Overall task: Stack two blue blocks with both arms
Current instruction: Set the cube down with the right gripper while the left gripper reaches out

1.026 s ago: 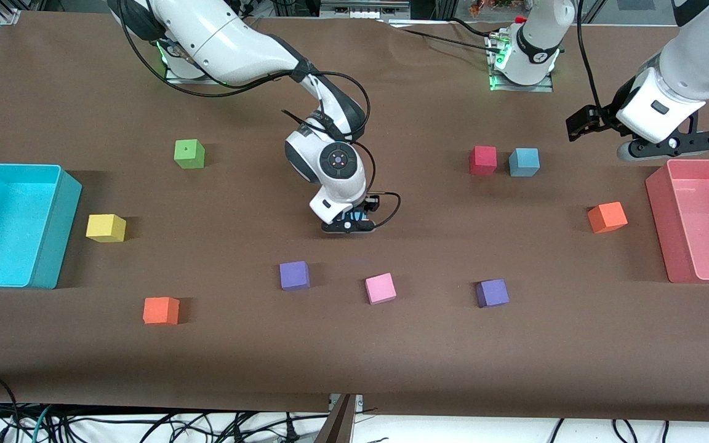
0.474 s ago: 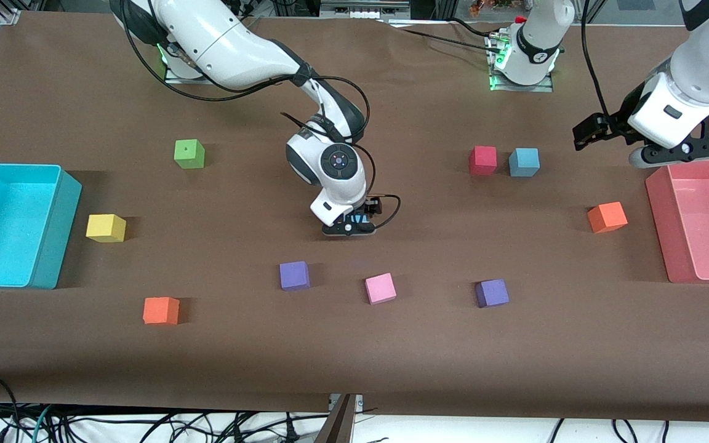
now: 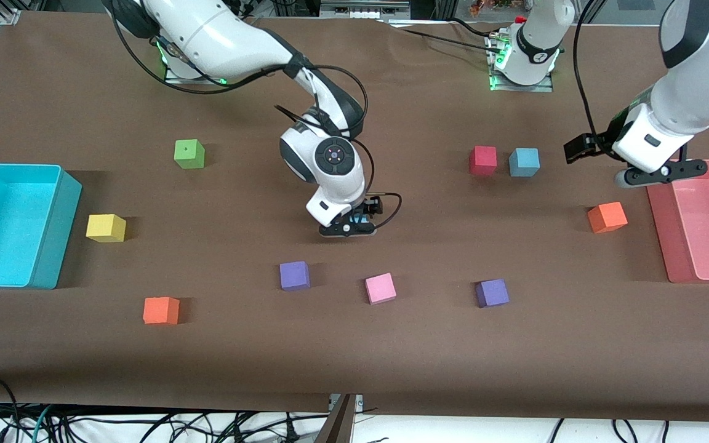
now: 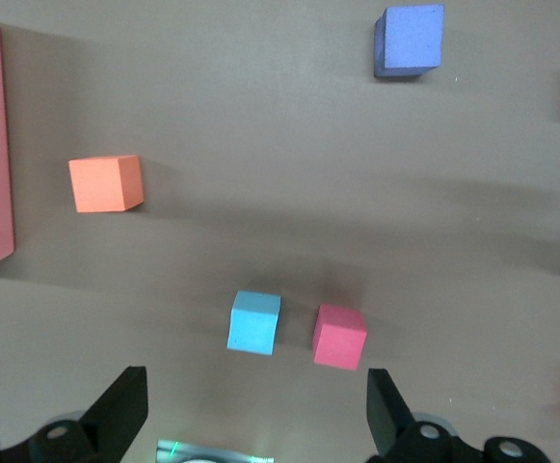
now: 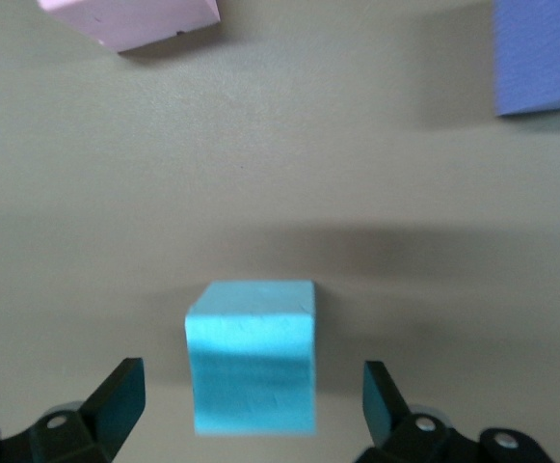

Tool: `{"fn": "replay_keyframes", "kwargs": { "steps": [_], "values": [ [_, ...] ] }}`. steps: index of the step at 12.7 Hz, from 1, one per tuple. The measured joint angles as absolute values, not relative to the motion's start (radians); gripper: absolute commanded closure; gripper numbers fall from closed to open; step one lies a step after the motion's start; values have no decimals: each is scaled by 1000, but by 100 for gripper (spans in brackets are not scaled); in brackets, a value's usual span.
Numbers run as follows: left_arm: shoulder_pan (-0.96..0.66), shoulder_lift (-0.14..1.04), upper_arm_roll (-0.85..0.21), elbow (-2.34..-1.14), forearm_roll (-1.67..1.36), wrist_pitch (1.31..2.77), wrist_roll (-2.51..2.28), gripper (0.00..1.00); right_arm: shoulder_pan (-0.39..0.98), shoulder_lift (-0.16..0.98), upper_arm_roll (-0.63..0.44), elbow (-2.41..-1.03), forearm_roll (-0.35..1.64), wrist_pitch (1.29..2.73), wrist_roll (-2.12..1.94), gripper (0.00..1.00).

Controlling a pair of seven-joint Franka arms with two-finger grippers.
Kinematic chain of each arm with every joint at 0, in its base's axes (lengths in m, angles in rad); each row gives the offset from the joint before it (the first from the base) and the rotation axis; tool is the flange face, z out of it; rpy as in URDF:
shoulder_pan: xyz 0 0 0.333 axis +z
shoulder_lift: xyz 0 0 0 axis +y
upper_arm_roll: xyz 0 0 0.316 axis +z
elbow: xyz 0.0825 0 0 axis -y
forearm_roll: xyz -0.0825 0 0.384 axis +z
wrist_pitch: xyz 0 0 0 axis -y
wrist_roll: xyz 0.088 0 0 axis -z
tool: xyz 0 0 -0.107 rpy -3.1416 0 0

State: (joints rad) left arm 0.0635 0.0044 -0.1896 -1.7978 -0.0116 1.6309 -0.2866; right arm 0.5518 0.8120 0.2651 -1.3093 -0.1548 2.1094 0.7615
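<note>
Table (image 3: 84, 92): brown, cubes scattered over it.

Cyan bin (image 3: 16, 224): at the right arm's end. Pink bin (image 3: 699, 224): at the left arm's end.

My right arm (image 3: 219, 37): reaches to mid-table. My left arm (image 3: 693, 92): raised by the pink bin.

My right gripper (image 3: 349, 226): low at mid-table, fingers (image 5: 116, 400) spread wide, one on each side of a blue block (image 5: 253, 355), not touching it.

My left gripper (image 3: 644, 175): over the table between the pink bin and the second blue block, fingers (image 4: 120, 410) spread, empty.

Second blue block (image 3: 524, 162): on the table, just beside a red cube (image 3: 483, 160), toward the left arm's end.

Other cubes: green (image 3: 189, 154), yellow (image 3: 106, 227), two orange (image 3: 161, 310) (image 3: 607, 216), two purple (image 3: 295, 275) (image 3: 492, 293), pink (image 3: 380, 288).
</note>
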Motion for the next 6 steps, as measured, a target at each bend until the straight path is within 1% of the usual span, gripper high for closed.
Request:
{"fn": "replay_keyframes", "kwargs": {
  "steps": [2, 3, 4, 6],
  "values": [
    [63, 4, -196, -1810, -12, 1648, -287, 0, 526, 741, 278, -1307, -155, 1989, 697, 0],
    [61, 2, -199, -1811, -12, 1647, -287, 0, 520, 708, 282, -1309, -154, 1950, 655, 0],
    [58, 1, -200, -1820, -12, 1646, -287, 0, 515, 674, 286, -1317, -133, 1931, 596, 0],
    [58, 2, -199, -1871, -12, 1660, -267, 0, 506, 612, 283, -1359, -14, 1922, 467, 0]
  ]
}}
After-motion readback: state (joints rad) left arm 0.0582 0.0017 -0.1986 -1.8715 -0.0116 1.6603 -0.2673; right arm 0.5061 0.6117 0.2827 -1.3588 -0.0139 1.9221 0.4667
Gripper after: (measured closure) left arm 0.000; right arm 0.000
